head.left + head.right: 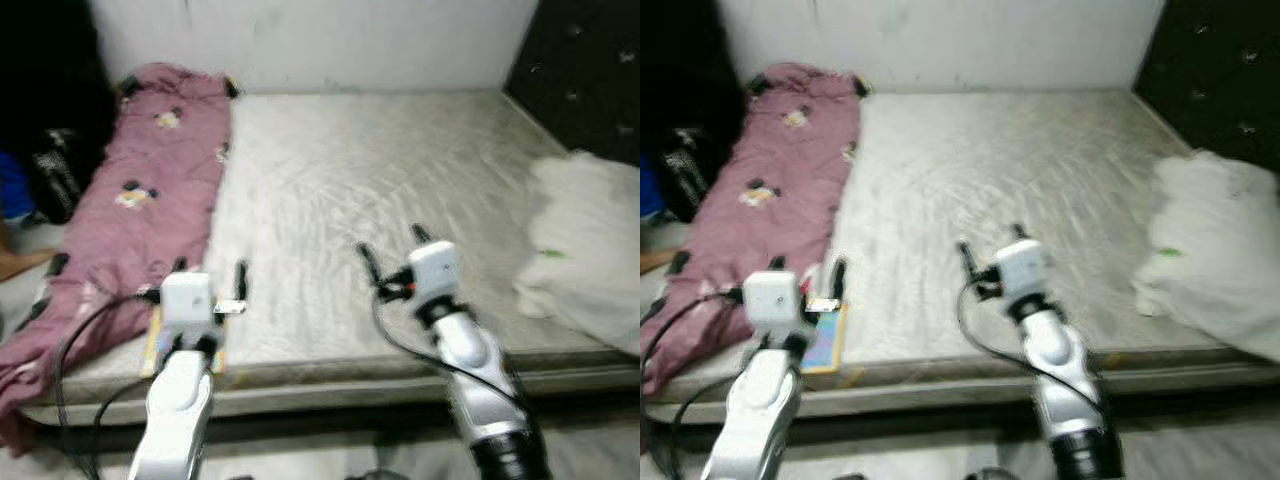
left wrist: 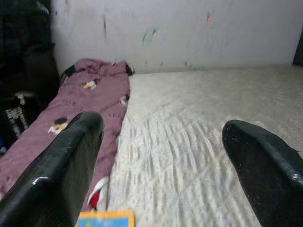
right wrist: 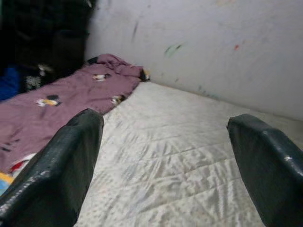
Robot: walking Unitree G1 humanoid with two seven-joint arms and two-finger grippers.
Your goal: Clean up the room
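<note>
In the left eye view, a bare quilted mattress [image 1: 380, 190] is seen on a low bed against a white wall [image 1: 330, 40], with a dark tufted headboard [image 1: 585, 75] at the robot's right. A mauve blanket [image 1: 130, 220] printed with small cartoon figures is spread along the mattress's left edge, and a crumpled white sheet [image 1: 585, 250] is heaped at the right edge. Dark bags [image 1: 50, 170] are stacked on the floor to the left of the bed. The left hand [image 1: 208, 272] is held over the near left corner with its fingers spread, above a colourful flat book [image 1: 155, 345]. The right hand [image 1: 392, 248] is held over the near middle of the mattress, fingers also apart, nothing gripped. In the right eye view, the book [image 1: 825, 345] is seen lying at the mattress edge just beside the blanket. In the left wrist view, the two black fingers [image 2: 61, 170] are seen wide apart, with the book's top edge [image 2: 105, 219] between them and the marked wall beyond. In the right wrist view, the fingers [image 3: 61, 161] are parted over bare mattress, the blanket stretching towards the far corner.
</note>
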